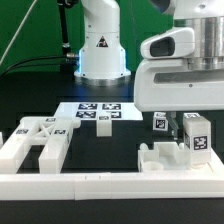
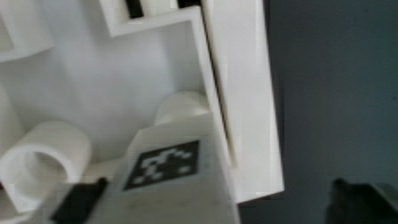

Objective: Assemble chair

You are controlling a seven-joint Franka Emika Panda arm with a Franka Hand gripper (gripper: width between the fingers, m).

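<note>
Chair piece [image 2: 171, 160] bearing at least 2 tags sits between the fingers of the wide-open pincer [image 2: 222, 203].

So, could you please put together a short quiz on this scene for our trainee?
1. True or false: the jaws of the gripper stand wide apart.
2. In the exterior view, the marker board lies: A) in front of the robot's base; B) at the view's far right edge; C) between the jaws.
3. On which side of the exterior view does the biggest cluster of chair parts lie?
Key: 1 true; 2 A; 3 the right.
</note>
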